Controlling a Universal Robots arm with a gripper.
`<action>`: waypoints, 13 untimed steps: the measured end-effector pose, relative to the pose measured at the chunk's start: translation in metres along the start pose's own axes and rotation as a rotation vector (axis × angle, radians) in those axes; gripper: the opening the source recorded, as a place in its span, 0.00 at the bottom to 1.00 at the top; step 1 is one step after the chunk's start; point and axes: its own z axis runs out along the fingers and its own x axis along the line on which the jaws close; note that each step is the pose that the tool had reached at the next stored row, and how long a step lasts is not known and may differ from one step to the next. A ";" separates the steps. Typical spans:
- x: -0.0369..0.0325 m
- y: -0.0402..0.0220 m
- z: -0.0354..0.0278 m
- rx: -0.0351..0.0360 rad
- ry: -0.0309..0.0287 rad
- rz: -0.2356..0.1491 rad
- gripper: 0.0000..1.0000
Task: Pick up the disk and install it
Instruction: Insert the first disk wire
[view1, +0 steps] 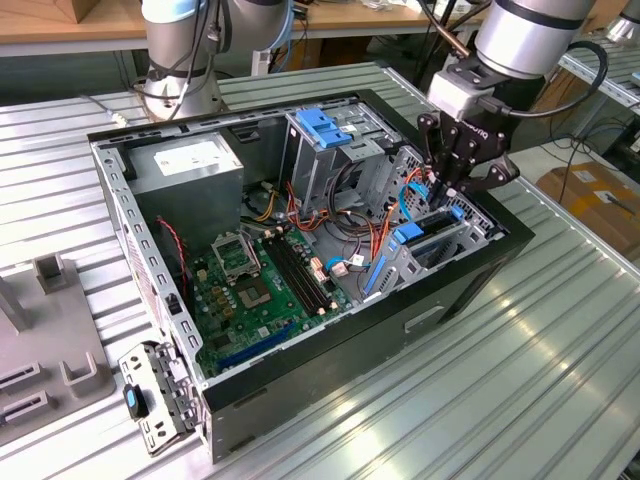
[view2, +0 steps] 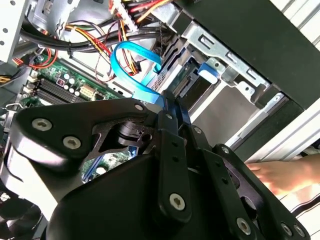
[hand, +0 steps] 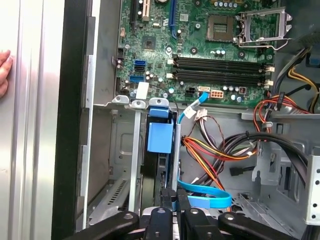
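The disk (view1: 432, 245) stands on edge in the drive bay at the case's corner on the exterior view's right, blue carrier rails along its sides. In the first wrist view the disk (hand: 151, 170) is a dark slab between metal rails, with a blue tab (hand: 160, 137) at its far end. My gripper (view1: 447, 195) reaches down into the bay from above. Its fingers are drawn close together at the blue ribbon cable beside the disk's carrier, as seen at the gripper (hand: 173, 200) in the first wrist view and the gripper (view2: 170, 102) in the second wrist view.
The open computer case (view1: 480, 270) lies on a ribbed metal table. Inside are the motherboard (view1: 260, 290), a grey power-supply box (view1: 190, 165), a blue-topped drive cage (view1: 325, 125) and loose cables, including a blue ribbon cable (hand: 205, 197) beside the fingers. A person's hand (hand: 4, 72) rests outside the case.
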 end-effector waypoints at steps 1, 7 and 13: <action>0.0013 0.0030 0.0002 0.0020 0.0002 -0.003 0.16; 0.0051 0.0096 0.0028 0.0086 -0.0005 -0.013 0.16; 0.0064 0.0116 0.0032 0.0283 -0.0170 -0.032 0.16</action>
